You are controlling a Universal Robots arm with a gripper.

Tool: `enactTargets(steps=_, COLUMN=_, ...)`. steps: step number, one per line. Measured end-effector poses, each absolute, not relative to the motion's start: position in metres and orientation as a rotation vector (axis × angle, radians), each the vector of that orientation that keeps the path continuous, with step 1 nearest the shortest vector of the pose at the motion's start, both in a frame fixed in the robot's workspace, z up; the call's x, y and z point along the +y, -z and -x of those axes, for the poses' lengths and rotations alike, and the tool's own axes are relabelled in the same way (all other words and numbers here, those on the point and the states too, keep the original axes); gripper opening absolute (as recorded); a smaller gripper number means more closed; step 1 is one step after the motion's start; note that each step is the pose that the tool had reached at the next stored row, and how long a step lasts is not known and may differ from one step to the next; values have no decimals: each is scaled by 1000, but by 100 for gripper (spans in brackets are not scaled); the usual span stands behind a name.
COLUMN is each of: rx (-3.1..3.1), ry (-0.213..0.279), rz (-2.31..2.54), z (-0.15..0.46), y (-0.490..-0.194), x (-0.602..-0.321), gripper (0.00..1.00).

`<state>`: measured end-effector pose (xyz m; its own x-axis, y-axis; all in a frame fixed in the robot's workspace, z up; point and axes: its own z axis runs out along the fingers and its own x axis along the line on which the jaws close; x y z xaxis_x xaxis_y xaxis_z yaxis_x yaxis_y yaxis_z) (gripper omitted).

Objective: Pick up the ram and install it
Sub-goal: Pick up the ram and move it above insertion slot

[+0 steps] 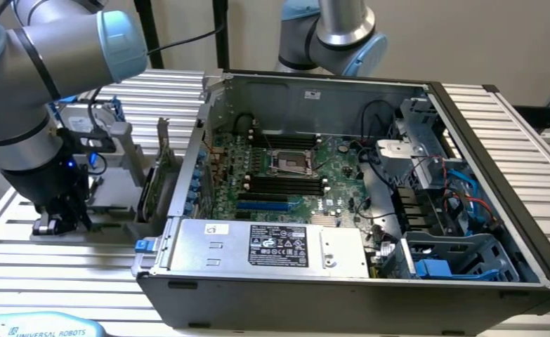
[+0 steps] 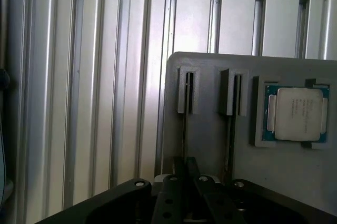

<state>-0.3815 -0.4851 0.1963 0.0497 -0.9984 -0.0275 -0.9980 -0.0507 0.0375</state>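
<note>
The ram (image 2: 184, 129) shows edge-on as a thin dark line standing in a slotted post of the grey holder (image 2: 210, 150). My gripper (image 2: 185, 167) is low over that holder, its two dark fingers pressed close together on either side of the stick's edge. In the exterior view the gripper (image 1: 57, 219) hangs at the holder (image 1: 115, 193), on that view's left, outside the open computer case (image 1: 499, 210). The motherboard's long black memory slots (image 1: 279, 186) lie inside the case, with nothing in them.
A second thin stick (image 2: 230, 134) stands in the neighbouring post. A square silver processor (image 2: 296, 113) sits in a pocket of the holder. An upright green card with a metal bracket (image 1: 153, 184) stands between holder and case. Another arm (image 1: 336, 35) rises behind the case.
</note>
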Motion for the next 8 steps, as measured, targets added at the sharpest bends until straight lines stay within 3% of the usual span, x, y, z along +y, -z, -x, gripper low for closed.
enactTargets(steps=8, rx=-2159, ry=72, rz=-2270, z=382, y=-199, x=-485, gripper=13)
